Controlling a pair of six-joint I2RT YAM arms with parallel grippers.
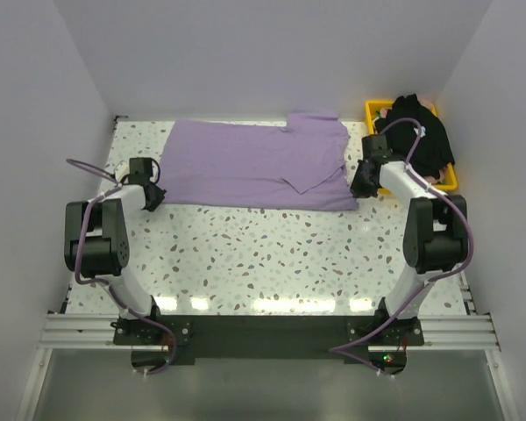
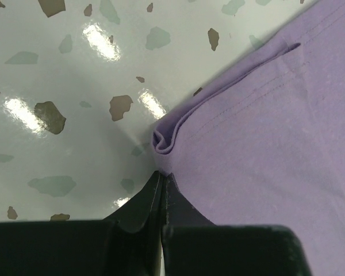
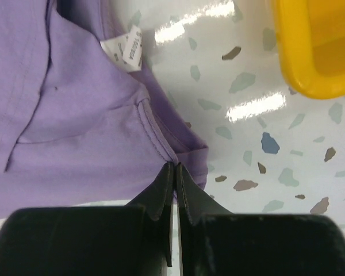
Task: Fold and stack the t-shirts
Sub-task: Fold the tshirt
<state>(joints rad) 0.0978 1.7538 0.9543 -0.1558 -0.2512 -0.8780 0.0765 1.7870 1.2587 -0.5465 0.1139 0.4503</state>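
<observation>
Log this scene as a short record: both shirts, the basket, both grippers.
purple shirt: partly folded on the table, toward its far edge
black shirt: heaped in the yellow basket, far right corner
left gripper: shut, pinching the purple shirt's near left corner
right gripper: shut, pinching the purple shirt's near right corner, beside the basket
stacked: not yet

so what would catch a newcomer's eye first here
The big lavender t-shirt lying partly folded across the far half of the speckled table. The left gripper and right gripper sit shut right at its two near corners. At the far right, a yellow basket holds a heaped black t-shirt.
</observation>
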